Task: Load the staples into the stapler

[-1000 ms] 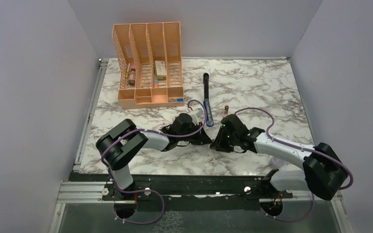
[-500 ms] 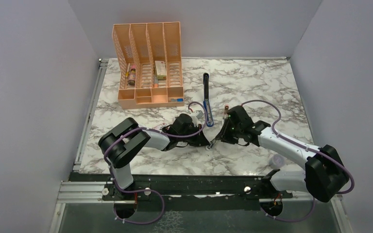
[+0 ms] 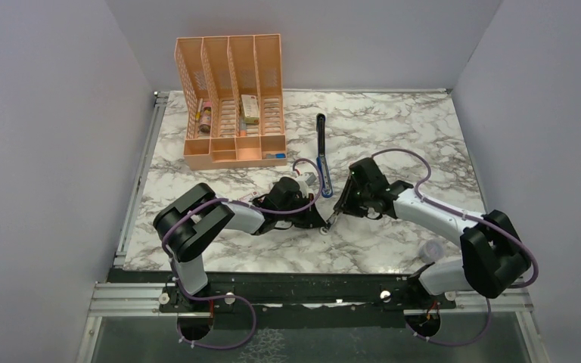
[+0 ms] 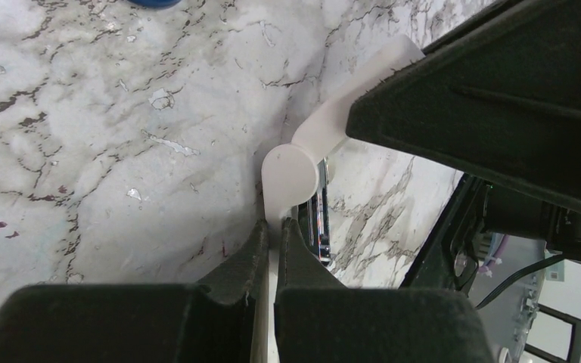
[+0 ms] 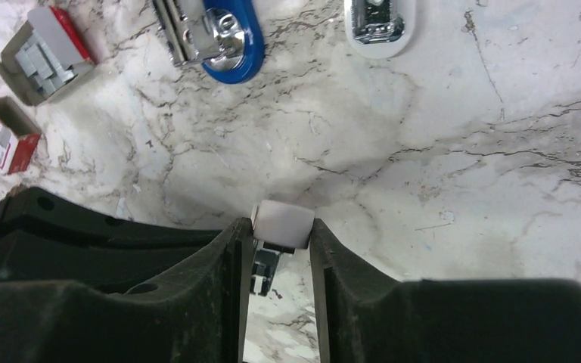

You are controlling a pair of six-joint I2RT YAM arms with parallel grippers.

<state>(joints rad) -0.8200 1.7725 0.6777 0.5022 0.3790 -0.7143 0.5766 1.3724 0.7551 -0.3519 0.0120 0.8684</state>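
The blue stapler point(image 3: 324, 180) lies open on the marble with its black top arm point(image 3: 320, 128) pointing away; its blue tip shows in the right wrist view point(image 5: 231, 38). The staples point(image 5: 41, 57) sit in a small open tray, with the red box with a white label point(image 5: 7, 140) beside it. My left gripper point(image 4: 274, 227) is shut on the thin edge of a white curved clip-like piece point(image 4: 291, 170). My right gripper point(image 5: 280, 231) is partly open around the same piece's white block end point(image 5: 281, 221). Both grippers point(image 3: 325, 220) meet just in front of the stapler.
An orange desk organiser point(image 3: 231, 98) with small items stands at the back left. A white oval piece with a chrome inset point(image 5: 378, 26) lies right of the stapler tip. A small clear cup point(image 3: 429, 249) sits near the right arm's base.
The right arm's wrist has swung away from me and leftward, and its fingertips have moved away from me too. The left arm has barely moved.
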